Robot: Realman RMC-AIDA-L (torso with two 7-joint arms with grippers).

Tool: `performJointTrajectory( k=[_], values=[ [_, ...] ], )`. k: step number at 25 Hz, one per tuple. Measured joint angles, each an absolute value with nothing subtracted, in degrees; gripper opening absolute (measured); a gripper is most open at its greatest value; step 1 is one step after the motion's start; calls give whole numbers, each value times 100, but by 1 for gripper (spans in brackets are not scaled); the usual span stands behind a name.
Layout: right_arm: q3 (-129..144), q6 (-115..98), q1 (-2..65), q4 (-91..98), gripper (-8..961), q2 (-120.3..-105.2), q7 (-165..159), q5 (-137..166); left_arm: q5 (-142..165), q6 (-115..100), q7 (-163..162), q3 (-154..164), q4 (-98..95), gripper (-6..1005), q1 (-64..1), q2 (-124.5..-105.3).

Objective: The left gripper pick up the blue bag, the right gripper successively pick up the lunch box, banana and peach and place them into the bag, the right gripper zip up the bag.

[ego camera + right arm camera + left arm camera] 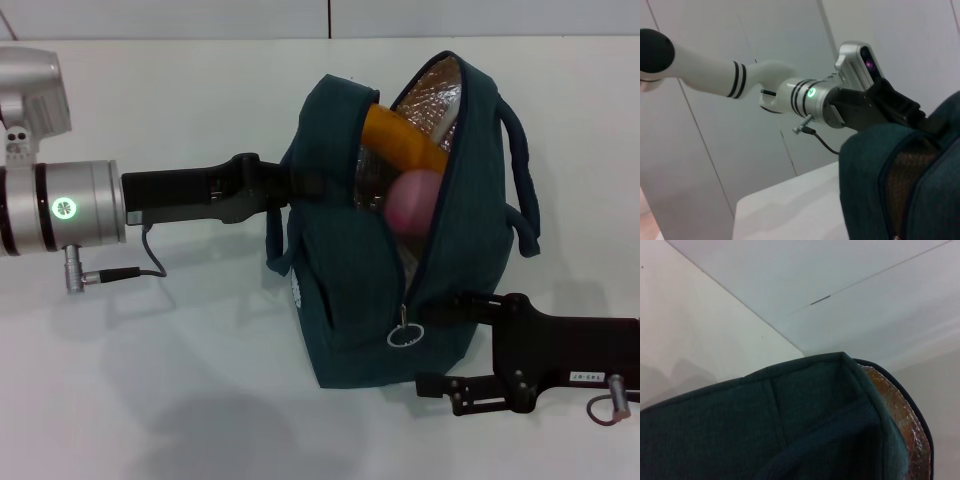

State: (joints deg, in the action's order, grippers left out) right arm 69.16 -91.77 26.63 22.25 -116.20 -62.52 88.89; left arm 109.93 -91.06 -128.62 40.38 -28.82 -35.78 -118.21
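- Left gripper (292,185): reaches in level from the robot's left; fingers clamped on the blue bag's (370,290) left side near the top edge, where a loop handle hangs. The right wrist view shows the same hold (920,120) on the bag (900,190).
- Right gripper (450,345): low at the bag's near right corner, upper finger touching or just beside the fabric, lower finger apart below it; fingers spread, nothing between them.
- Blue bag: stands on the white table (180,380), zip open along most of the top, silver foil lining (435,105) showing; left wrist view shows its fabric edge (790,430).
- Zip pull (405,332): metal ring hanging at the lower end of the open zip, just beside the right gripper.
- Banana (400,140): inside the bag, lying within the opening.
- Peach (413,200): inside, just below the banana.
- Lunch box: cannot tell.
- Open room: bare table to the left and front.
- Markings: small white round logo (296,290), unreadable; label on right gripper (583,377), unreadable.
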Motion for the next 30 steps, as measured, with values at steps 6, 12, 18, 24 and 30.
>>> performJointTrajectory(
  k=[6,12,18,24,30],
  values=[
    [7195,-9030,2765,2218,841,-11618,-6253,8855,10987,-9106,-12837,4041,-2882,32,-3590,-11822],
    [7790,-8942,2845,2207,829,-11620,-6250,8521,10985,-9105,-12833,4036,-2883,32,-3581,-11827],
    [7745,-8937,2805,2215,817,-11614,-6250,8512,10985,-9105,-12832,4043,-2883,32,-3577,-11829],
    [7780,-8848,2829,2219,806,-11621,-6251,8462,10985,-9105,-12832,4048,-2883,32,-3595,-11830],
    [7791,-8815,2845,2220,627,-11620,-6250,8381,10986,-9105,-12818,4052,-2883,32,-3590,-11830]
  ],
)
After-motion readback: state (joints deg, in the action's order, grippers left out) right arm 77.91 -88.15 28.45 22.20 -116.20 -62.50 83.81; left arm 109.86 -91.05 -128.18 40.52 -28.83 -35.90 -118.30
